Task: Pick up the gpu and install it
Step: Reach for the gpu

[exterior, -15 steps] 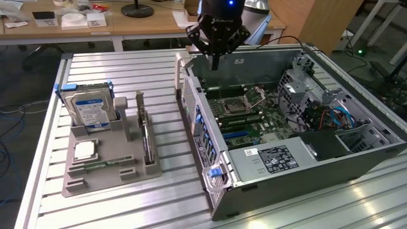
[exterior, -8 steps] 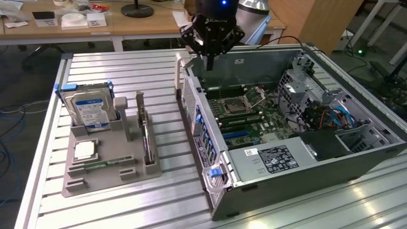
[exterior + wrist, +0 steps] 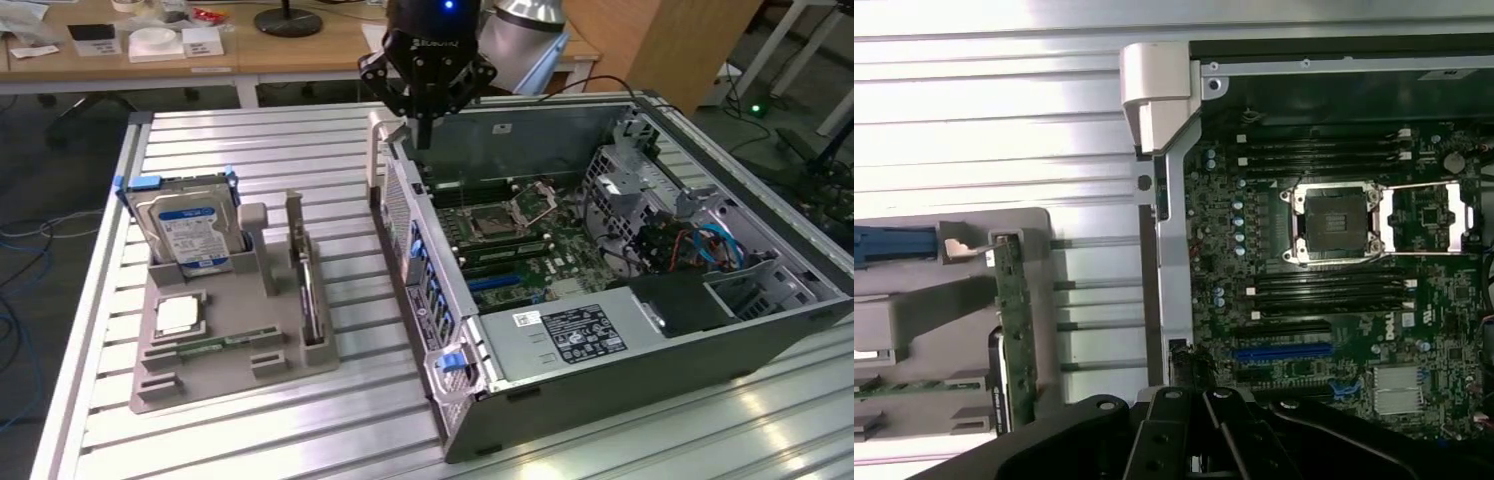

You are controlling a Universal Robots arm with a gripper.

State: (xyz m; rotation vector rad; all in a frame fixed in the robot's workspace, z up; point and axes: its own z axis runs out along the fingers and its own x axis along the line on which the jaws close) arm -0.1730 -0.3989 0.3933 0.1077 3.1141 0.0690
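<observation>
Gpu stands edge-on in its slot of the grey holder on the surface, well apart from the open computer case; I judge neither pickup nor installation done. The gripper hangs over the case wall nearest the holder, fingers closed on nothing. "DELL" reads on the motherboard; the hard drive's blue-white label is illegible.

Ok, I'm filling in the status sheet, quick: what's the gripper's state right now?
Gripper: closed, nothing seen in it; the gpu stands in the grey holder.
</observation>
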